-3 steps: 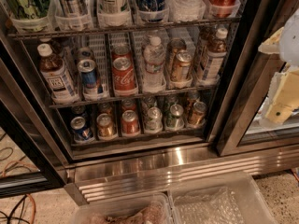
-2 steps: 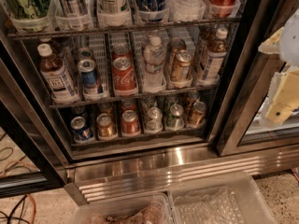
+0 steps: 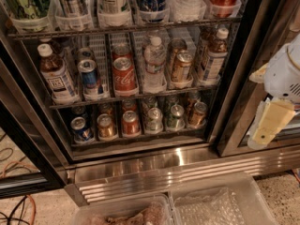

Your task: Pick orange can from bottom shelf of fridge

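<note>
Orange can (image 3: 107, 125): bottom shelf (image 3: 140, 139) of fridge (image 3: 154, 165), second lane from fridge's left wall; claw (image 3: 269, 123) outside fridge's right post, state open; hazard: close-packed redder can (image 3: 130, 123) likely grabbed instead

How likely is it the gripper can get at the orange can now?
Probably yes: the fridge looks open and the orange can stands at the front of the bottom shelf. The gripper hangs far right, outside the fridge, so it must cross left first.

White vented arm (image 3: 287, 74) bears a pale-yellow end effector (image 3: 270, 123), far right.
</note>
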Robot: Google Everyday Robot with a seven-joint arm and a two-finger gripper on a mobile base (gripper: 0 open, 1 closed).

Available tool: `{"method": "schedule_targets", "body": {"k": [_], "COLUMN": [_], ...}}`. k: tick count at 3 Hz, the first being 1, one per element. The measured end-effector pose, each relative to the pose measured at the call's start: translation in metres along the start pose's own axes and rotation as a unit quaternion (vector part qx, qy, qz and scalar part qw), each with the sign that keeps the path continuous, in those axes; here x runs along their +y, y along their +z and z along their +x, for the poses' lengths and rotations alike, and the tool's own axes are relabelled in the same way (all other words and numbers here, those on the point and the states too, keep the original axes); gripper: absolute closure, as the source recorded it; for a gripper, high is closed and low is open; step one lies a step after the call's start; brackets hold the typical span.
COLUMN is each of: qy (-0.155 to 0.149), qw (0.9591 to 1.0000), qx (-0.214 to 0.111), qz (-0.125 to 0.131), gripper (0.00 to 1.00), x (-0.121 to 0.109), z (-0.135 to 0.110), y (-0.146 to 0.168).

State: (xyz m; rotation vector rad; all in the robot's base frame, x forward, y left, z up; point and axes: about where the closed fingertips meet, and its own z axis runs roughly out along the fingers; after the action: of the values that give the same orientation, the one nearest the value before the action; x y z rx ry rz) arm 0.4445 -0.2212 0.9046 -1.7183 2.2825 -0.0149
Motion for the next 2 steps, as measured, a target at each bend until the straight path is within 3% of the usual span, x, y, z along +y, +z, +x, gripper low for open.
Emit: {"method": "schedule_targets", "body": {"k": [1,2], "qy": [0.015,0.039], "qw": [0.9995,0.9980], "qx": [-0.016,-0.040], "qz": [-0.023,-0.031], "gripper": [0.00,0.00], "x": [0.004,0.003], "z": [0.006,0.012], "y": [0.050,0.095]}}
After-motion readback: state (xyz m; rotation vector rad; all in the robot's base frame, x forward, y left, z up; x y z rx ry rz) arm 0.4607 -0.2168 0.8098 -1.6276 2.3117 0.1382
